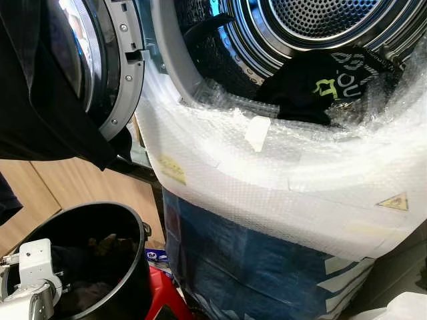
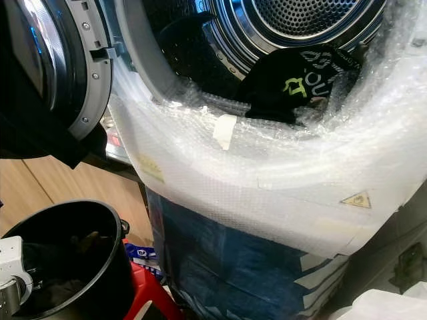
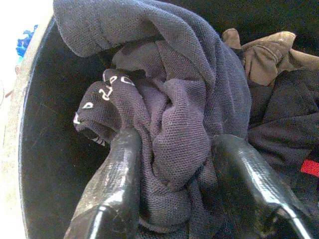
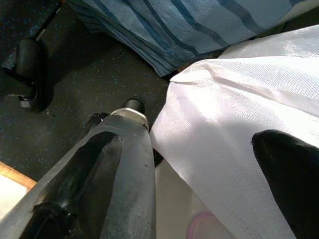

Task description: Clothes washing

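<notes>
The left end effector (image 3: 172, 194) is inside the black bucket (image 1: 127, 267), its 2 fingers partly closed around a fold of the dark mesh garment (image 3: 174, 124), apparently to lift it out for loading. The washing machine drum (image 1: 313, 27) stands open, wrapped in bubble film (image 1: 267, 167) as protective packaging. 1 black printed garment (image 1: 320, 83) already lies at the drum opening. The right end effector (image 4: 209, 164) hangs low with fingers spread, holding nothing, above white fabric (image 4: 239, 109).

A yellow warning triangle (image 1: 393, 201) sits on the bubble wrap (image 1: 267, 180); the black garment's (image 1: 327, 83) green-white lettering seems unreadable.
</notes>
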Robot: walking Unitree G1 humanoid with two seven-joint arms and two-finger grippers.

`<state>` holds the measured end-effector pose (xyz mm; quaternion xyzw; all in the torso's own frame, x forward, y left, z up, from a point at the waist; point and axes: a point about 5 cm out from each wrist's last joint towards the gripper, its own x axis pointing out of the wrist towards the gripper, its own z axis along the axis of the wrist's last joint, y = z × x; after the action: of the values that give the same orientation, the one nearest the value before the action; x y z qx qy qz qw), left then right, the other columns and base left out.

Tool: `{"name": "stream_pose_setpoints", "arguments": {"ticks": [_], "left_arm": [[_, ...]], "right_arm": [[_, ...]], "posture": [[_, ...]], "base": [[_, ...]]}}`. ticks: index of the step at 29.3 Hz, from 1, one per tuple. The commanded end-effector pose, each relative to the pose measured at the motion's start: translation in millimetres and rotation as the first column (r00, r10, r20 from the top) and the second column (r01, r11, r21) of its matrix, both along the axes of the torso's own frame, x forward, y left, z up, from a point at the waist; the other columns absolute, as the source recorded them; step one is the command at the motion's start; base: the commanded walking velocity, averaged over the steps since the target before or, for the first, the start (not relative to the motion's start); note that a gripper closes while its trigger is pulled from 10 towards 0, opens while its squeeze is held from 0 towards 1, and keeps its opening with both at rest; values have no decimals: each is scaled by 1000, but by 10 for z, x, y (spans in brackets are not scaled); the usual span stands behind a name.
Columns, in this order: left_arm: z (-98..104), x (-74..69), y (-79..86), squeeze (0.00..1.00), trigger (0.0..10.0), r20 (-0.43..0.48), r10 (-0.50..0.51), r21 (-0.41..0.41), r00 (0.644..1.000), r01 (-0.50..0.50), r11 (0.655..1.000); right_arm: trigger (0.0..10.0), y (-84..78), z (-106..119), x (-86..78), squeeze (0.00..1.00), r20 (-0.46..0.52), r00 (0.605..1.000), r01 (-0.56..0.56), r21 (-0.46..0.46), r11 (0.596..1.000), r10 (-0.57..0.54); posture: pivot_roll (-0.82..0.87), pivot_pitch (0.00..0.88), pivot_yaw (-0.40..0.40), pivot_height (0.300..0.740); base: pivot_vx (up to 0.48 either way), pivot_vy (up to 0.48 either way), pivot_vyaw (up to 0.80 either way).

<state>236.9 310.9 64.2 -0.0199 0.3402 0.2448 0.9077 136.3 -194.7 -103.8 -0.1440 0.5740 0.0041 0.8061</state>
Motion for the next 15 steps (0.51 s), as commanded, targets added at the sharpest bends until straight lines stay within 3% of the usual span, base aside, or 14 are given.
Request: {"name": "stream_pose_setpoints", "arguments": {"ticks": [1, 15], "left_arm": [[-16, 7, -31, 0, 0, 0, -14, -21, 1000, 14, 1000], [30, 47, -34, 0, 0, 44, -15, -8, 999, 15, 1000]], "right_arm": [[10000, 26, -21, -52, 0, -17, 1000, -2, 6, 1000, 2], [10000, 36, -17, -35, 0, -15, 1000, -14, 9, 1000, 14]], "posture": [[59, 0, 70, 740], [50, 0, 68, 740]], "base": [[0, 0, 0], [0, 0, 0]]}}
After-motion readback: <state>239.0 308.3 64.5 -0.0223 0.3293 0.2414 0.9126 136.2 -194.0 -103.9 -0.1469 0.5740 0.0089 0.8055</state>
